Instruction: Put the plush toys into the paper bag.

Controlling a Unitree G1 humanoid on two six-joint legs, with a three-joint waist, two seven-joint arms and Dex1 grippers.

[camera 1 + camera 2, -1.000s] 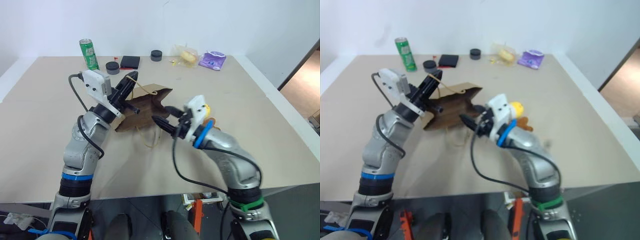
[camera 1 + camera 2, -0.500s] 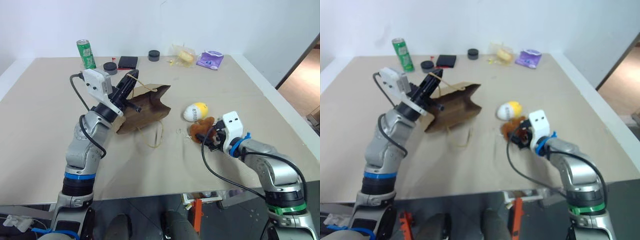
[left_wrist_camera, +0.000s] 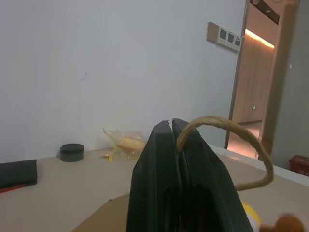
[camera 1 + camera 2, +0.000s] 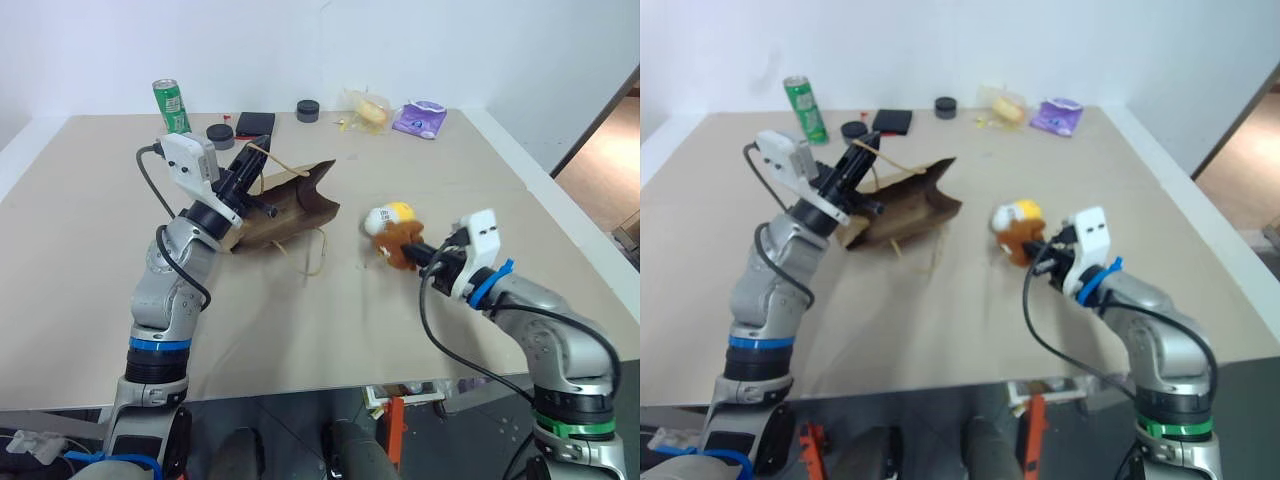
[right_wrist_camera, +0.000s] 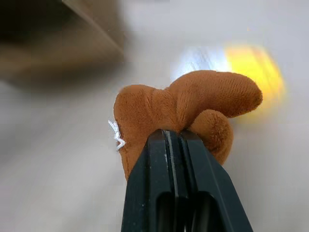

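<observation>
Here, brown plush toy (image 4: 402,243) mid-table (image 4: 330,320).

Beige table (image 4: 90,270) against plain white wall (image 4: 400,40), wood-panelled doorway (image 3: 256,82) — warm light, wall switches (image 3: 224,36)

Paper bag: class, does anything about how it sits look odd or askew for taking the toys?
Yes. The paper bag lies slumped on its side on the table, not upright, hoisted by one cord handle pinched in the left gripper, leaving its mouth sagging sideways toward the toys.
</observation>
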